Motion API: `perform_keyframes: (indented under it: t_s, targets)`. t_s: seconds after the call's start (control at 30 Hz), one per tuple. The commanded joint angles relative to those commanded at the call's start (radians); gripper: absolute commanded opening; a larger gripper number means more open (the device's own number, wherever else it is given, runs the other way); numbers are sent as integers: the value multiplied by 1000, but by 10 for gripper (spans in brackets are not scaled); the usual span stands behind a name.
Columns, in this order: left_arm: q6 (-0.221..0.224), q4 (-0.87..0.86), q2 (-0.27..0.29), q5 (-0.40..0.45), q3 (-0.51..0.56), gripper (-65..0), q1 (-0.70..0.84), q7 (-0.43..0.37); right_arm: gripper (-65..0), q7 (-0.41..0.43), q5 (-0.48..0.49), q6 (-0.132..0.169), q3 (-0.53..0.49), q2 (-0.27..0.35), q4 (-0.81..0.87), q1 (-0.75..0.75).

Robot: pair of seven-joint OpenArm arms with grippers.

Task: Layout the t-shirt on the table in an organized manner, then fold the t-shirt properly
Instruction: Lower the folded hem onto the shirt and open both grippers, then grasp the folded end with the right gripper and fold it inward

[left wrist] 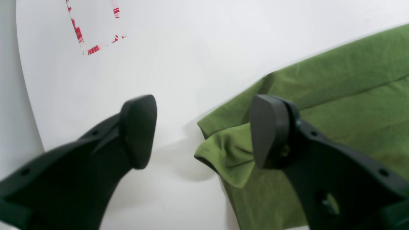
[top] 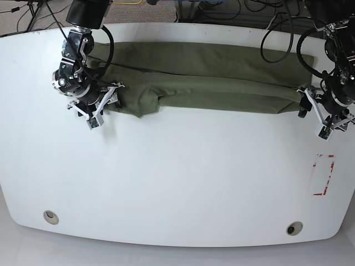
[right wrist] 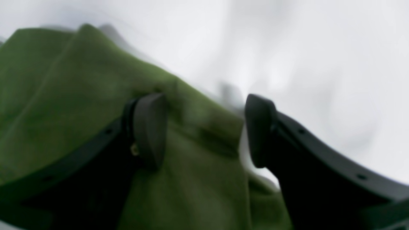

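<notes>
Tabletop (top: 177, 188) being occupied along far edge by t-shirt (top: 205, 83), lying folded in long band. Left hand (left wrist: 204, 131) being held wide open at t-shirt's end, nothing gripped. Right hand (right wrist: 204, 127) being held open over opposite end, cloth between fingers, ungripped. Red tape rectangle (top: 323, 174) lying near left hand.

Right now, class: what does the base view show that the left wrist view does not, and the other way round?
Only the base view shows the whole t-shirt folded into a long band across the far side of the table, the right gripper at one end of the band, and two round grommets.

Only the left wrist view shows, close up, the curled cloth edge beside the left gripper, whose jaws stand apart.

Both show green cloth, white tabletop and the red tape rectangle.
</notes>
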Motion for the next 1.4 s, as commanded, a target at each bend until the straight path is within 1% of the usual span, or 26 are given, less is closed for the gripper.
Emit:
perform_keyframes:
  t_s: [0.07,0.1,0.17,0.2,0.23,0.27,0.37,0.43,0.57,0.63,0.7,0.77,0.8,0.93,1.07,1.23,1.33,1.37,1.4]
  targets:
    - [0,0,0,0,0,-229,0,0,-423,0,0,0,-2,-3,0,-2]
    - [0,0,0,0,0,-229,0,0,-488,0,0,0,-2,-3,0,-2]
    - [0,0,0,2,0,-229,0,0,-564,0,0,0,-2,-5,2,-2]
    - [0,-2,0,2,0,-229,0,0,-620,0,0,0,-2,-5,6,-2]
    - [0,-2,0,2,0,-229,0,0,-642,0,0,0,-2,-5,9,-2]
    - [0,-2,0,2,0,-229,0,0,-650,-2,5,0,-2,-5,12,-2]
    - [0,-2,2,2,2,-229,0,0,-640,-2,9,0,-2,-6,54,-2]
    - [0,-2,2,2,2,-229,0,0,-645,-5,11,0,-2,-8,91,-2]
    - [0,-3,2,3,3,-229,0,0,-647,-9,11,0,-3,-38,167,-2]
    - [0,-3,2,3,3,-229,0,0,-648,-25,11,0,-3,-48,212,-5]
    - [0,-3,2,3,5,-229,0,0,-648,-66,11,0,-3,-58,262,-5]
    - [0,-3,2,3,6,-229,0,0,-648,-149,11,0,-3,-83,336,-5]
    - [0,-3,2,3,6,-229,0,0,-648,-167,11,0,-3,-87,351,-5]
    - [0,-14,3,5,6,-229,0,0,-648,-305,11,0,-3,-118,466,-25]
    - [0,-43,3,5,6,-229,-2,0,-648,-393,11,0,-2,-141,482,-46]
    - [0,-78,3,5,6,-229,-2,0,-648,-460,20,0,0,-141,482,-97]
    - [0,-101,3,3,6,-229,-2,-2,-648,-489,109,0,0,-138,479,-143]
    - [0,-109,3,3,6,-229,-2,-2,-648,-500,161,0,0,-133,479,-164]
    - [0,-114,3,3,6,-229,-2,-2,-648,-505,186,0,0,-127,479,-176]
